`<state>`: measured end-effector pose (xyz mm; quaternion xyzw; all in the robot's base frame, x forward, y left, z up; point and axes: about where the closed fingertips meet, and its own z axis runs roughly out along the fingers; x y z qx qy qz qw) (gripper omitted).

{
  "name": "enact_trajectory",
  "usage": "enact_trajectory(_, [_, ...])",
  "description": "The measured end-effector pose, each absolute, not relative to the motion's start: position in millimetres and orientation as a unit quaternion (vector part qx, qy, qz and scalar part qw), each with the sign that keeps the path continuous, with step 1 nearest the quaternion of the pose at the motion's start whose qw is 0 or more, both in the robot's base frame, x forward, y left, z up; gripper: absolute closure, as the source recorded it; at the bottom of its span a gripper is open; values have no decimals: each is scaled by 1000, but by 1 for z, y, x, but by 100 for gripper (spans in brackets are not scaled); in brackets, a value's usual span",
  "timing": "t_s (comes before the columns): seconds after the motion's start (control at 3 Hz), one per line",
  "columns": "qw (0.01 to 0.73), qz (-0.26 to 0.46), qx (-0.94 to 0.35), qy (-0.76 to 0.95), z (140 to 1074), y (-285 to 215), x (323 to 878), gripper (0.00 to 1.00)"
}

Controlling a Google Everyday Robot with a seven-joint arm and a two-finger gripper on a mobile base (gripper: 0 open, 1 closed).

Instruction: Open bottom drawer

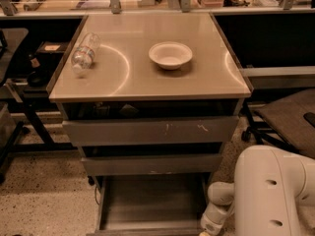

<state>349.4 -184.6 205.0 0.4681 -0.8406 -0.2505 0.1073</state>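
The bottom drawer (147, 208) is pulled out from the grey cabinet, and its shallow grey tray shows at the lower middle; its front runs along the lower edge. Above it are the middle drawer front (152, 164) and the top drawer front (150, 131) with white scratch marks. My white arm (275, 191) fills the lower right. Its wrist (216, 215) reaches down beside the drawer's right front corner. The gripper itself is below the picture's lower edge, out of view.
On the cabinet top (206, 77) a clear plastic bottle (84, 52) lies at the left and a white bowl (170, 54) stands near the middle. A dark chair (290, 117) stands at the right, a table leg (34, 122) at the left, benches behind.
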Motion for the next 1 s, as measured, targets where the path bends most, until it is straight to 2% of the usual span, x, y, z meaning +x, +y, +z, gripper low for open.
enact_trajectory(1.0, [136, -233, 423, -865, 230, -236, 289, 0])
